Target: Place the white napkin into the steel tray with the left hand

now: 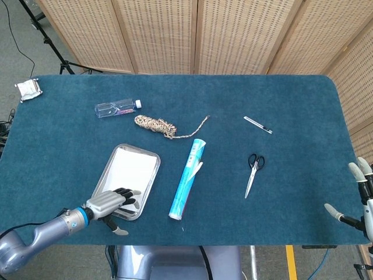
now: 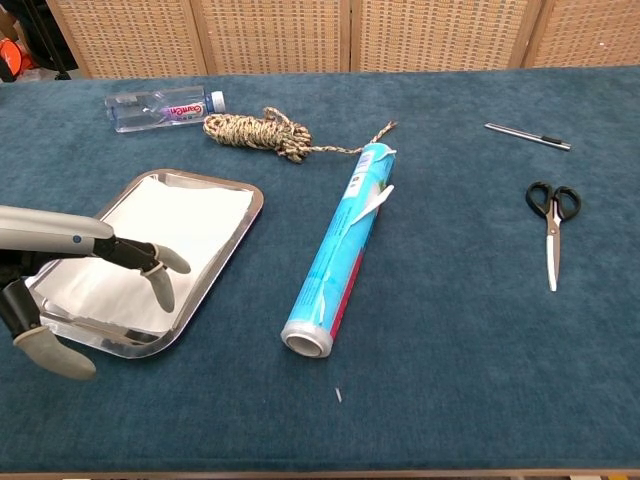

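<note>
The white napkin lies flat inside the steel tray at the table's front left. My left hand hovers over the tray's near end with its fingers spread apart and nothing in them. Its fingertips hang above the napkin's near part. My right hand shows at the far right edge of the head view, off the table's corner, fingers apart and empty.
A blue foil roll lies right of the tray. Behind it are a rope coil and a plastic bottle. Scissors and a pen lie to the right.
</note>
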`<state>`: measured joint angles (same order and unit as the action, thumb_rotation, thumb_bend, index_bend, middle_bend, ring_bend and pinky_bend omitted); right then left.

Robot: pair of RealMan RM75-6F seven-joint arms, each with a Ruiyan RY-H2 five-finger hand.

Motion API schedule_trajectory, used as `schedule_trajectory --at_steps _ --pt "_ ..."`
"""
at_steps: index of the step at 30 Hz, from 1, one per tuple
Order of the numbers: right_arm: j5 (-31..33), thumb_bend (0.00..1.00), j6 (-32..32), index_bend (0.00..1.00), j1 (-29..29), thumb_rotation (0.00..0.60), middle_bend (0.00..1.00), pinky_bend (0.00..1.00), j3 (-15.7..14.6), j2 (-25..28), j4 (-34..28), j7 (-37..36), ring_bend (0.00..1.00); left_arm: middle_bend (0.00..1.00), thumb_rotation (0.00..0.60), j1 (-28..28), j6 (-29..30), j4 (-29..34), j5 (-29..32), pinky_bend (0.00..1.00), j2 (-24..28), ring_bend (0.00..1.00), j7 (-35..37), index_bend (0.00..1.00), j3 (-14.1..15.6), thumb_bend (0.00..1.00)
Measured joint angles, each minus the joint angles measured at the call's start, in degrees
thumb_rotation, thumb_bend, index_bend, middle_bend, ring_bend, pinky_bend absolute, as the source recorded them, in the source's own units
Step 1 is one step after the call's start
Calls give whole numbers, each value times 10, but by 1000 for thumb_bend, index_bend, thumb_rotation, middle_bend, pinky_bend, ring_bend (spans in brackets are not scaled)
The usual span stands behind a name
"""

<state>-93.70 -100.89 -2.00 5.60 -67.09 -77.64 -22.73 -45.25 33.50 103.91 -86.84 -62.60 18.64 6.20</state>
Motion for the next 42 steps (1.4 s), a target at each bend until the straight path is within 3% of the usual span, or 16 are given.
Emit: schedule_trajectory --at_steps 42 --pt "-4 0 -1 1 0 600 0 0 -1 -2 -3 11 0 71 381 -6 -1 -22 -20 82 4 17 16 265 24 109"
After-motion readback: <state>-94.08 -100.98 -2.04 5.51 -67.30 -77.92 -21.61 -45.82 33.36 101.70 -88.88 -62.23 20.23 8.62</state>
